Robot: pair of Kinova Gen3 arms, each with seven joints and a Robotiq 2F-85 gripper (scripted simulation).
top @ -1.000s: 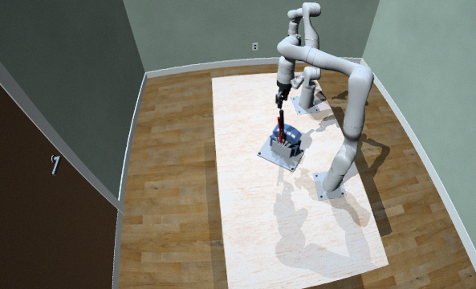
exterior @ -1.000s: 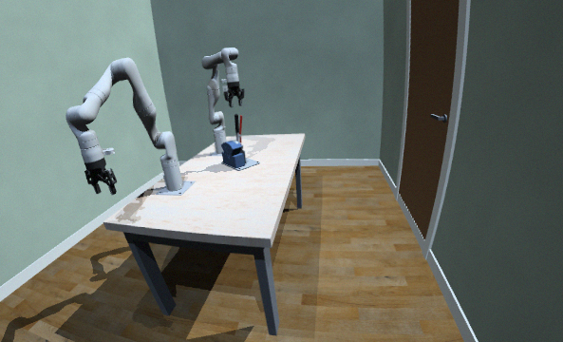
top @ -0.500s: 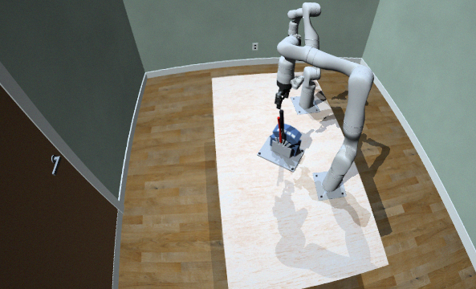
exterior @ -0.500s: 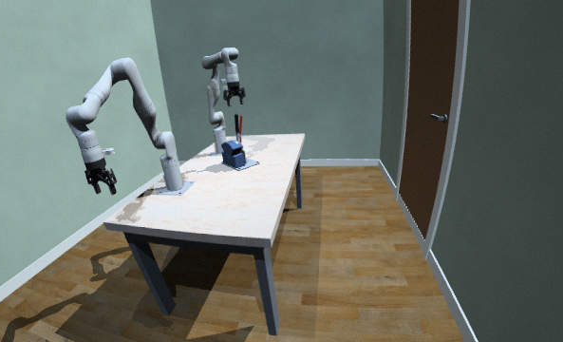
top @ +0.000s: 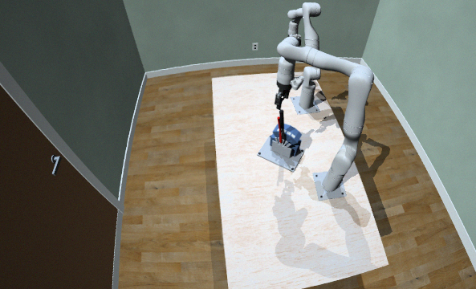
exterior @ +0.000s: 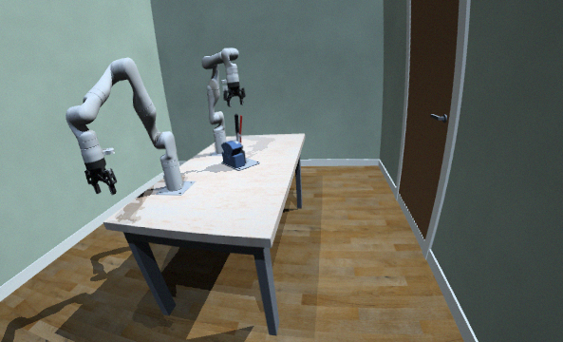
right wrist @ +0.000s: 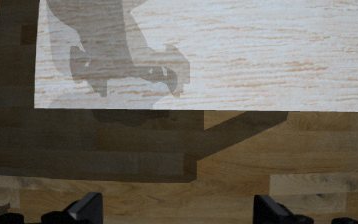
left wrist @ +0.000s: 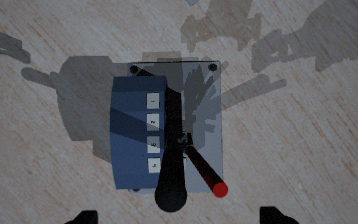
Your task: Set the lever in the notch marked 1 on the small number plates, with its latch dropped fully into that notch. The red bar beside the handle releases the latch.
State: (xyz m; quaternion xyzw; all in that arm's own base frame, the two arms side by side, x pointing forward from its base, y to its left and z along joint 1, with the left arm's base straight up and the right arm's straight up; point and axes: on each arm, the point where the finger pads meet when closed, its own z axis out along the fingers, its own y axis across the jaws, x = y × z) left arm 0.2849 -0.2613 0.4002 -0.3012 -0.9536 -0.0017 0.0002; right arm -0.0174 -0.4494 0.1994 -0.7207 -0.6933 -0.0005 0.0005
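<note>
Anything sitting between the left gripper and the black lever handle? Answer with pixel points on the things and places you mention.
Nothing but air: in the exterior view, a bare gap separates the open left gripper (top: 278, 107) (exterior: 234, 102) from the top of the black handle (top: 282, 120) (exterior: 236, 124) (left wrist: 171, 192) below it.

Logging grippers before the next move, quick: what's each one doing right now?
Left gripper: open, holding nothing, above the black lever handle.
Right gripper: open, holding nothing.
</note>
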